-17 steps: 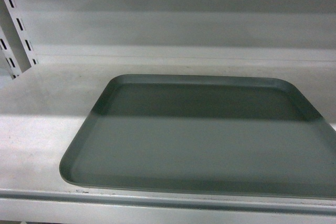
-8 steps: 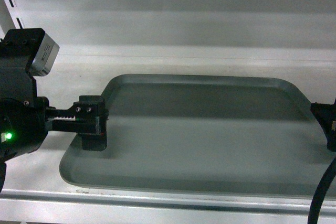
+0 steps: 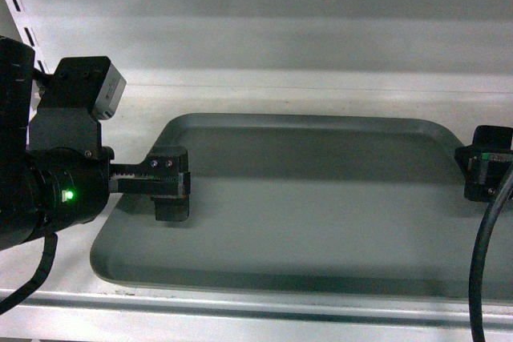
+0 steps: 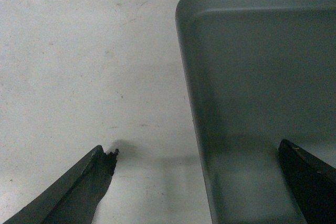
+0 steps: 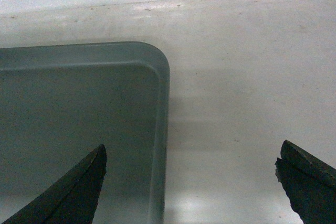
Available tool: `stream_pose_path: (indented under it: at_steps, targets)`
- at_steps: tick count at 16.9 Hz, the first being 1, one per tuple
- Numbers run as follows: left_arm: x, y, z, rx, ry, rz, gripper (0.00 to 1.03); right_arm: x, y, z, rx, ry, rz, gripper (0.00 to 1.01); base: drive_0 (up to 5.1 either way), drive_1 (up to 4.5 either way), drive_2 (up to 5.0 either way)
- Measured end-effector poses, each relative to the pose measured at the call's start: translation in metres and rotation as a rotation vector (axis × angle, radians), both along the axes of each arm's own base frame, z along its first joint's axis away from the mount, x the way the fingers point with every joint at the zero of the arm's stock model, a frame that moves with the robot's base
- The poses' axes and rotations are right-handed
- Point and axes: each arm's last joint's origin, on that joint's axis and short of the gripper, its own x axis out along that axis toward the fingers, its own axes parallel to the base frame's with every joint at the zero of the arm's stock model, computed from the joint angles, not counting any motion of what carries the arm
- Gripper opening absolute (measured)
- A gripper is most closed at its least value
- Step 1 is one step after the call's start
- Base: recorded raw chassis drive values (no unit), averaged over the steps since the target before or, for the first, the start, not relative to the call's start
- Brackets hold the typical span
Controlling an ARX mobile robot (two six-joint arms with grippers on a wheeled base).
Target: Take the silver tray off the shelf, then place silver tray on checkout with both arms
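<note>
On the shelf (image 3: 72, 150) the silver tray (image 3: 321, 206) lies flat, long axis left-right, both grippers (image 4: 202, 182) (image 5: 191, 182) spread wide astride its ends.

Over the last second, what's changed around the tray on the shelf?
Both arms came into view: the left gripper moved in over the silver tray's left rim, the right gripper to its right rim. Both are open, straddling the rims, gripping nothing. The tray stayed put on the shelf.

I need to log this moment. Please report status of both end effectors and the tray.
Left end effector open, straddling the silver tray left rim. Right end effector open, straddling right rim. Tray flat on shelf, not gripped. Nothing in the way.
</note>
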Motion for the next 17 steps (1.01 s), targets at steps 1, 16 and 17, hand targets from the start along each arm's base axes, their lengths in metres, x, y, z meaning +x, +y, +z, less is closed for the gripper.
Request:
stream_pose_path:
  at_steps: [1,16,17]
  targets:
    - [0.0,0.0,-0.001,0.005,-0.005,0.002,0.98,0.001,0.0,-0.003,-0.002,0.007,-0.003,0.98,0.0,0.0,0.0]
    - [0.001,-0.002,-0.004,0.037,-0.037,0.005,0.98,-0.001,0.01,-0.02,-0.014,0.015,0.01,0.98,0.0,0.0,0.0]
    - [0.001,-0.002,-0.004,0.036,-0.037,0.006,0.98,-0.001,0.01,-0.02,-0.015,0.014,0.01,0.98,0.0,0.0,0.0]
